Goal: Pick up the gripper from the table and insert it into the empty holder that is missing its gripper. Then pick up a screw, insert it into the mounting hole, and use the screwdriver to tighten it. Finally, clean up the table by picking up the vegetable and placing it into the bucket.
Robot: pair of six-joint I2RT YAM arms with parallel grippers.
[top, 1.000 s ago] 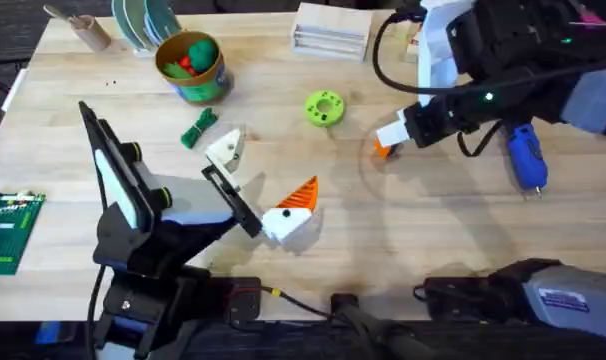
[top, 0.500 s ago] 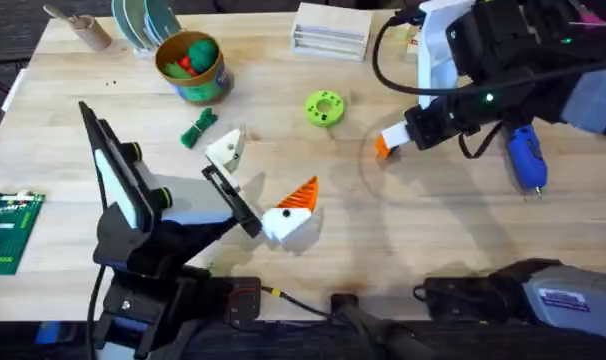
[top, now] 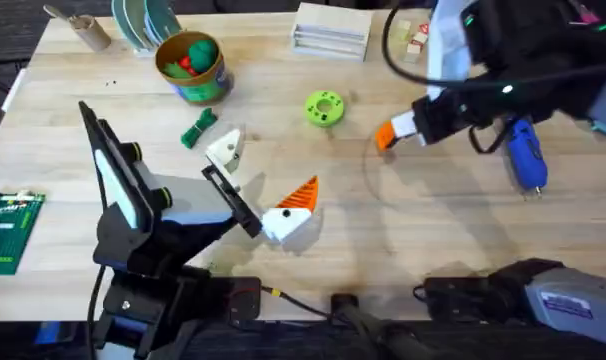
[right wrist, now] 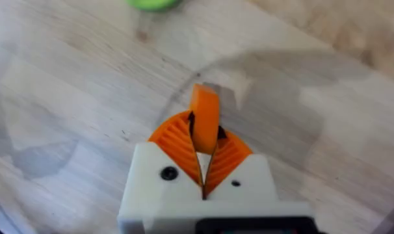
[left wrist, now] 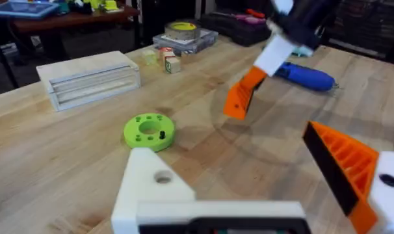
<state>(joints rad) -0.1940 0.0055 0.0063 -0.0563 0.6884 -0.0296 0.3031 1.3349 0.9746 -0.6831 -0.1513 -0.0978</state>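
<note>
Right gripper [right wrist: 203, 170], white fingers with orange ribbed pads, clamped on small orange ribbed plastic wedge [right wrist: 204, 121], lifted clear above light wooden counter [top: 433, 230].

Left gripper [left wrist: 262, 195]: fingers apart, nothing held; white angular holder [left wrist: 151, 185] bare of pad, well apart from wedge.

Judgement: carry wedge across to bare holder, align black face inward, slide in squarely, keep grip firm.

Count: one loose wedge, one thick blue cylindrical screwdriver [top: 526, 153] just beside right gripper.
</note>
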